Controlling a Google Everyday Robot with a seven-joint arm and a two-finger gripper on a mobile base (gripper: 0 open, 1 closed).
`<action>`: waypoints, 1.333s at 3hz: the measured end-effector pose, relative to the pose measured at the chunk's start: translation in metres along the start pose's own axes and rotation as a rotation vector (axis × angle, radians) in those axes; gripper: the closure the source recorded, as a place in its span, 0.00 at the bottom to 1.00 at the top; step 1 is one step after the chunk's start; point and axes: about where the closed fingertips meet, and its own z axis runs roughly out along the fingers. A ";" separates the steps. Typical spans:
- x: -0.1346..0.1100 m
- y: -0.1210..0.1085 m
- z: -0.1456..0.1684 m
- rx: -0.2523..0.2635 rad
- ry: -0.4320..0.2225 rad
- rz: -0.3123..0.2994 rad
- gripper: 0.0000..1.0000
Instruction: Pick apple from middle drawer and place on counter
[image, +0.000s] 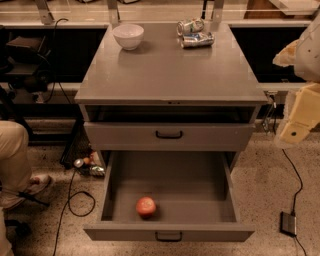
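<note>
The apple (146, 206) is small and red-orange and lies on the floor of the middle drawer (200, 185), left of centre near the front panel. The drawer is pulled fully out at the bottom of the gray cabinet. The counter (170, 70) is the flat gray top above it. My gripper (299, 117) shows as cream-coloured parts at the right edge, level with the counter's front edge, to the right of the cabinet and well above and right of the apple. It holds nothing that I can see.
A white bowl (128, 35) stands at the counter's back left and two crushed cans (196, 33) at the back right. The upper drawer front (169, 135) sits slightly out. A person's leg (12, 160) is at left. Cables and a black box (288, 222) lie on the floor.
</note>
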 end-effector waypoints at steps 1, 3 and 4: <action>0.000 0.000 0.000 0.000 0.000 0.000 0.00; -0.023 0.020 0.087 -0.070 -0.023 0.117 0.00; -0.035 0.031 0.132 -0.102 -0.027 0.247 0.00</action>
